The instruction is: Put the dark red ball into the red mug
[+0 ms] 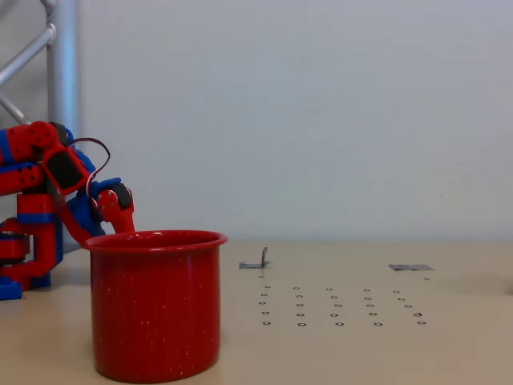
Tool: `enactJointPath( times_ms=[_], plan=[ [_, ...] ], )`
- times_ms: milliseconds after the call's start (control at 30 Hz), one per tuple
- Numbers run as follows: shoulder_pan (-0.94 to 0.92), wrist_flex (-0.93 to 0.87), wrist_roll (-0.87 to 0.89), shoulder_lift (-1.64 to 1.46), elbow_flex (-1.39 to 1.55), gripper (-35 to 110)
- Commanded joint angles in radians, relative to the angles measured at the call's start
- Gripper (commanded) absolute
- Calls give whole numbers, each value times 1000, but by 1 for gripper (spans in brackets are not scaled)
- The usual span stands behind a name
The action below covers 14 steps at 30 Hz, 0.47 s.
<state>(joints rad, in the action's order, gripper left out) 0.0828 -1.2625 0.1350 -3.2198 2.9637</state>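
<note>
Nearest the camera, the red mug [156, 305] stands upright at the table's [449, 353] front edge, left of centre, with white speckles on its straight sides. The dark red ball cannot be made out. Behind the mug's rim, the red-and-blue arm [48, 200] folds low at the left edge, its gripper [120, 212] dipping behind the mug; whether its fingers are apart or together cannot be told. Small dark rings [337, 305] dot the tabletop to the right.
</note>
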Motion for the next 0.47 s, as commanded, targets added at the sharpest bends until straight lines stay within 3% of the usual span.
enactJointPath(
  times_ms=[0, 433],
  plan=[
    [17, 0, -9, -75, 23, -2],
    [28, 2, -17, -75, 23, -2]
  ],
)
